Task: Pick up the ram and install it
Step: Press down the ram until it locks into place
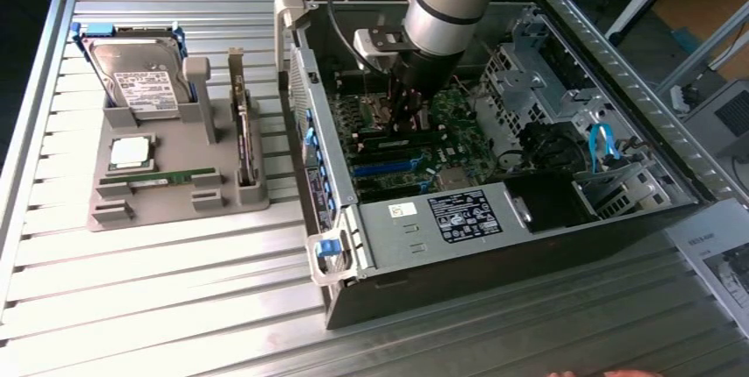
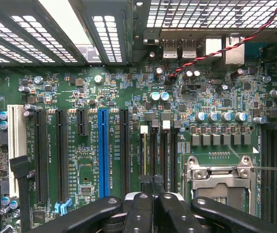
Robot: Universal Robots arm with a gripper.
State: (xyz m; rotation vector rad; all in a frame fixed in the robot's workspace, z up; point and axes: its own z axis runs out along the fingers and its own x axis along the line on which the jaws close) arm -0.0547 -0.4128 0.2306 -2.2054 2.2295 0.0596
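A green ram (image 1: 158, 181) stick stands on its long edge in the grey holder (image 1: 117, 215) on the exterior view's left, far from the arm. My gripper (image 1: 410, 121) is down inside the open computer case (image 1: 503, 245), over the motherboard. From the wrist, the gripper (image 2: 151, 187) is shut, its black fingertips (image 2: 141, 206) pressed together just above the row of black memory slots (image 2: 160, 150). Whether a thin stick sits between the fingertips cannot be made out. A pale line runs along one memory slot (image 2: 144, 153).
The holder also carries a hard drive (image 1: 140, 79), a square silver processor (image 1: 131, 153) and an upright expansion card (image 1: 244, 131). Inside the case are the blue and black card slots (image 2: 103, 150), the processor socket (image 2: 221, 182), a drive cage (image 1: 527, 79) and blue cables (image 1: 602, 145).
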